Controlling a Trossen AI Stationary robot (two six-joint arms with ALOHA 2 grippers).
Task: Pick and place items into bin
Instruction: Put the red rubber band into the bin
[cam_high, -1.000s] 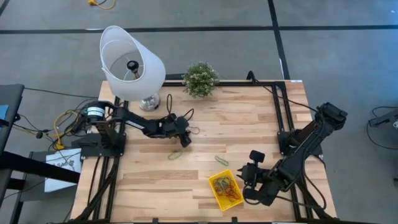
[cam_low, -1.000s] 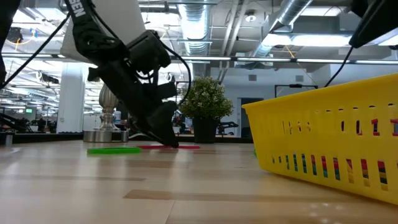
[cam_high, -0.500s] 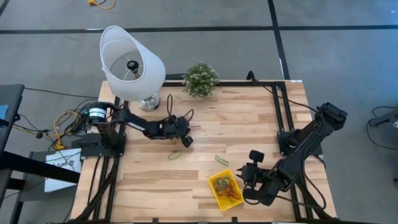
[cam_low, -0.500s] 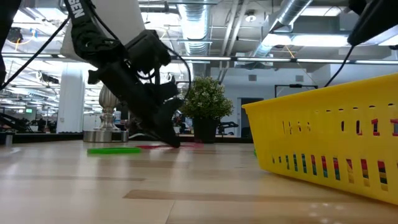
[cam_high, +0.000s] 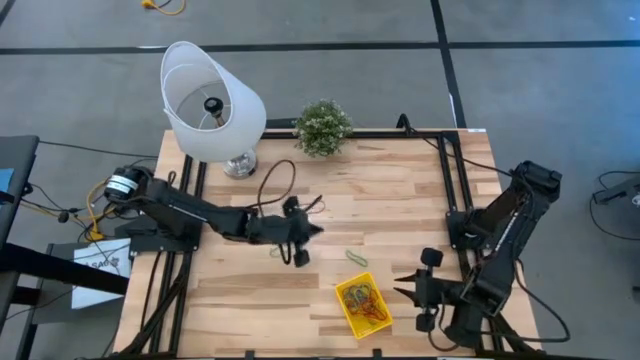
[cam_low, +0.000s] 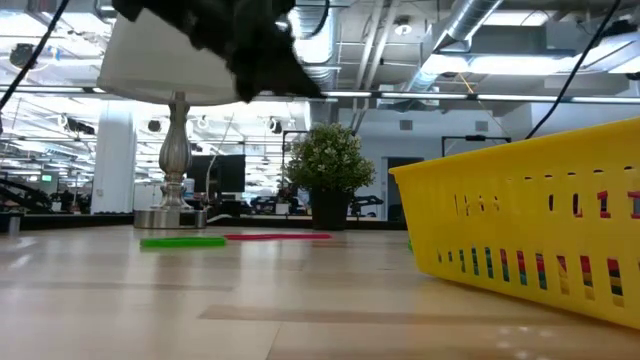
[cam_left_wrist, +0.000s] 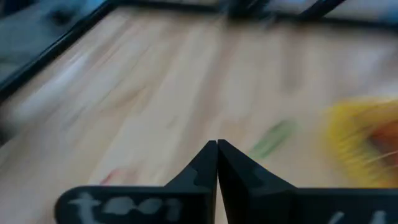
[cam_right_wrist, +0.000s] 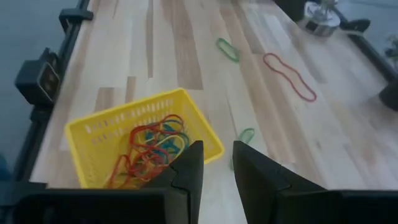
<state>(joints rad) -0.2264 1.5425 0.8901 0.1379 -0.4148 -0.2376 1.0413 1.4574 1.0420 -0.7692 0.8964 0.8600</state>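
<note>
On the wooden tabletop (cam_high: 400, 190), the yellow bin (cam_high: 364, 305) sits at six o'clock. The left end effector (cam_left_wrist: 217, 155), pinched shut and apparently empty, hangs over the centre, so the red loop (cam_right_wrist: 289, 76) and green loops (cam_right_wrist: 227, 49) may stay unpicked. The right end effector (cam_right_wrist: 214, 163) waits narrowly parted.

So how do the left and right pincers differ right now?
The left pincer is shut, fingertips touching; the right pincer is open, with a clear gap between its fingers. The left one is raised over the middle of the table; the right one is beside the bin. Both look empty.
</note>
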